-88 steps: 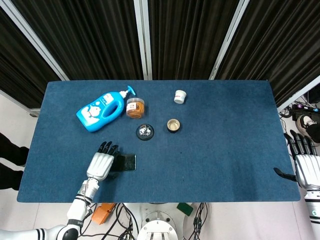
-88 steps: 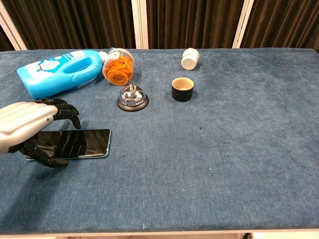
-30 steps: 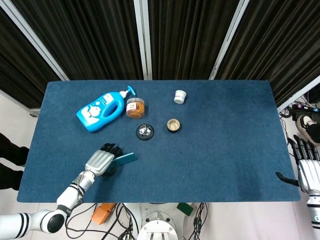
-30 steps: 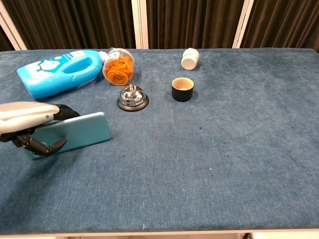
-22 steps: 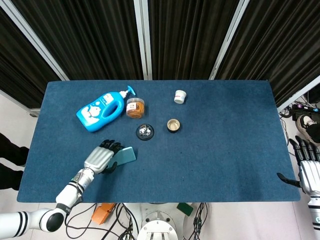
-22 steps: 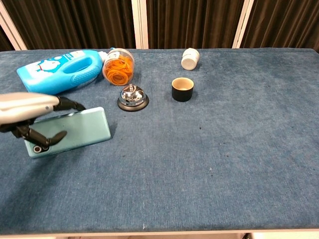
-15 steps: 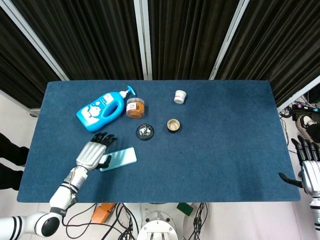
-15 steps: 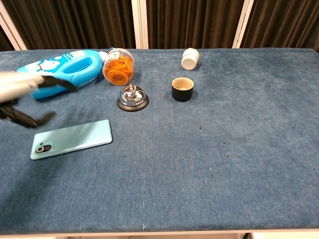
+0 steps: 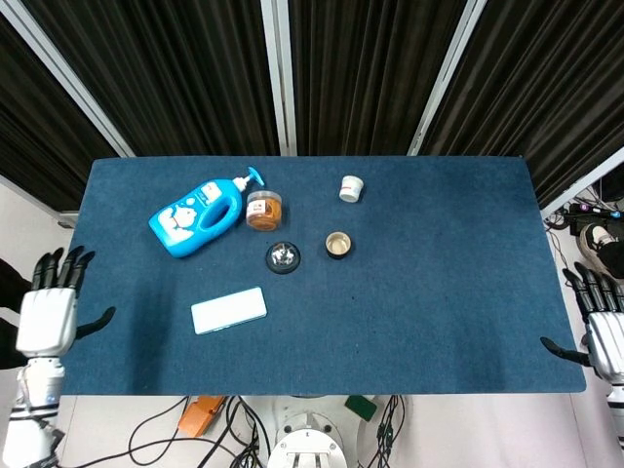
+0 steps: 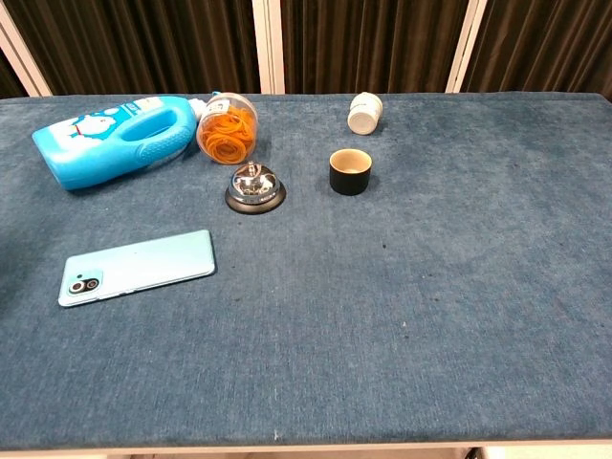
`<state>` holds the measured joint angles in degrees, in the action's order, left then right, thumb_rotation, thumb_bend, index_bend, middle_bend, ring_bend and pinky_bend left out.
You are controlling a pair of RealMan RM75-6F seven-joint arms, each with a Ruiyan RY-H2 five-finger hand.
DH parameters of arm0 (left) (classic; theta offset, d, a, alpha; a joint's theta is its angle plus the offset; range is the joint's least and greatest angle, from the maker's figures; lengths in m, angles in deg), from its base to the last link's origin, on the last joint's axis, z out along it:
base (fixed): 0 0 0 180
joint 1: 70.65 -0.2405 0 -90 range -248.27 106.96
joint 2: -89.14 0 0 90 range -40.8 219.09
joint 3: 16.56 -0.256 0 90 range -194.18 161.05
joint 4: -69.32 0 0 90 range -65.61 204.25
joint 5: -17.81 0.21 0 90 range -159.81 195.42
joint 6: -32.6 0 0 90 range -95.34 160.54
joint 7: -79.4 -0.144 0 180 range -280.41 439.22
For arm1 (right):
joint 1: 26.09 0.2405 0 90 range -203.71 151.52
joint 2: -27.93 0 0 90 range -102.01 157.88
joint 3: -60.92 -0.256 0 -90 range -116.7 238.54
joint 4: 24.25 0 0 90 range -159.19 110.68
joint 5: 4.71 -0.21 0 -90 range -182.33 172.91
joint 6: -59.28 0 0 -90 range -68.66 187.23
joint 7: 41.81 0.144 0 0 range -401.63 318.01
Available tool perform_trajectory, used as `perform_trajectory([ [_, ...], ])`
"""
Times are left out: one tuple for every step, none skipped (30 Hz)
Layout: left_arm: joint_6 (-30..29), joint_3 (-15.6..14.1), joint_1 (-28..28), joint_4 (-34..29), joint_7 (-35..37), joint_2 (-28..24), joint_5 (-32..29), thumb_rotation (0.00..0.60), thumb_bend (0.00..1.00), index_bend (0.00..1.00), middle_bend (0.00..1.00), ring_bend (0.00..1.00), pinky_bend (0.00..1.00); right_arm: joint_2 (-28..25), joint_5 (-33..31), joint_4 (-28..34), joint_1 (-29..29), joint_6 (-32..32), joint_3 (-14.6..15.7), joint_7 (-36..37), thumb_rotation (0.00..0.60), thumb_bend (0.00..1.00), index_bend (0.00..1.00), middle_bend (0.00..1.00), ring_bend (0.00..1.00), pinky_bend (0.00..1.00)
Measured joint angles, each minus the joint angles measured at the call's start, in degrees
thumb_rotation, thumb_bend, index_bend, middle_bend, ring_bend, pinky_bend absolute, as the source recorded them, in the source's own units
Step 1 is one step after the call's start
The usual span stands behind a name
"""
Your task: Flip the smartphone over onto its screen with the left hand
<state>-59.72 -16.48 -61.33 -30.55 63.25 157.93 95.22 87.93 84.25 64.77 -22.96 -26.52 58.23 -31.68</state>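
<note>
Smartphone: the smartphone [image 10: 137,266] lies flat on the blue table [image 10: 430,316], pale teal back up and screen down, its camera lens at the end nearest the table's left edge — the long side runs roughly left to right, slightly tilted.
Left hand: the left hand [image 9: 47,314] is off the table's left edge, fingers [image 9: 60,265] spread apart and pointing away from the robot, thumb out toward the table; it holds nothing. The smartphone lies well apart from these fingers, further in over the cloth on the thumb's side.
Right hand: the right hand [image 9: 603,339] is beyond the table's right edge, fingers [image 9: 583,281] apart and empty — only the head view shows it, partly cut by the frame.
Blue bottle: a blue pump bottle [image 10: 115,140] lies on its side, beyond the smartphone, far from either hand.
Jar: a clear jar [image 10: 228,127] of orange contents is tipped just beside the bottle's pump end; whether they touch cannot be told.
Bell: a silver call bell [image 10: 254,186] on a black base stands near the jar, between it and the smartphone's right end.
Cup: a small black cup [image 10: 350,171] stands upright, to the right of the bell.
White pot: a small white pot [image 10: 364,112] sits beyond the cup, near the far edge.
</note>
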Motion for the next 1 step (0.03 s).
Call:
perform_trajectory([
  [-0.3,-0.6,-1.0,-0.2,0.9,-0.9,0.1,0.6,0.18,0.13,0.07,0.0,0.0,-0.1,0.4,0.1,0.1,0.0,0.1,0.1,0.6,0.17,0.0,0.0,0.0,0.0],
])
